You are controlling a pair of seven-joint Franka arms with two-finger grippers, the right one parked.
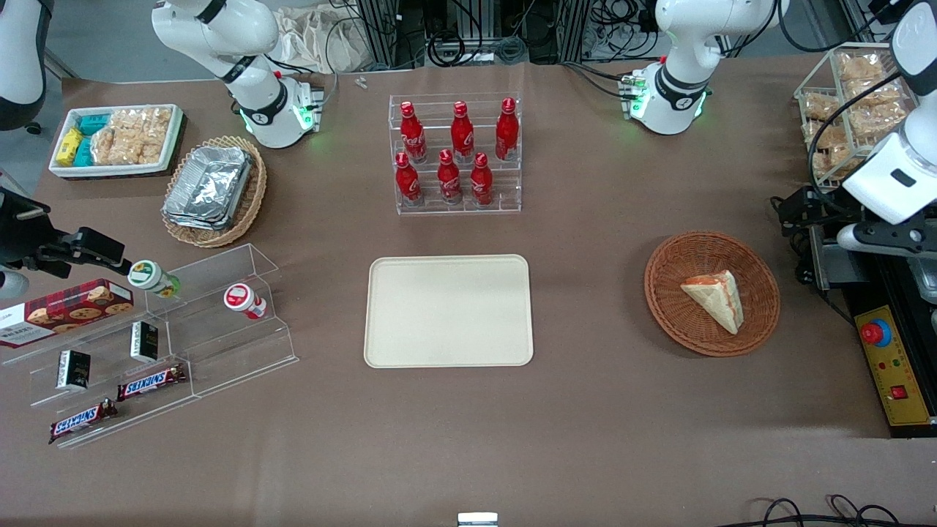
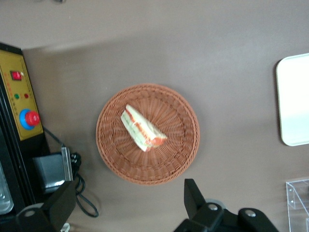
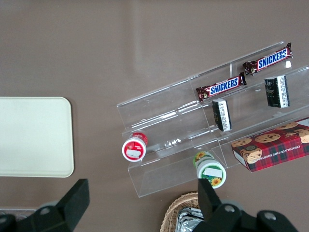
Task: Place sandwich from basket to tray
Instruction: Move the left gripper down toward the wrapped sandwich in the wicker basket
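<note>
The sandwich [image 1: 716, 298], a pale bread wedge with a red-orange and green edge, lies in the round reddish-brown wicker basket [image 1: 677, 267] toward the working arm's end of the table. The wrist view looks straight down on the sandwich [image 2: 142, 129] in the basket [image 2: 113, 154]. My left gripper [image 1: 827, 223] hangs high above the table beside the basket, a little farther from the front camera than it. The gripper [image 2: 126, 205] is open and holds nothing, well clear of the basket rim. The cream-beige tray [image 1: 448, 344] lies mid-table with nothing on it; its edge [image 2: 289, 135] also shows from the wrist.
A yellow control box with a red button [image 1: 875, 333], a grey adapter [image 2: 48, 171] and cables lie beside the basket at the table's end. A rack of red bottles [image 1: 454, 157] stands farther from the front camera than the tray. Acrylic snack shelves [image 1: 168, 337] sit toward the parked arm's end.
</note>
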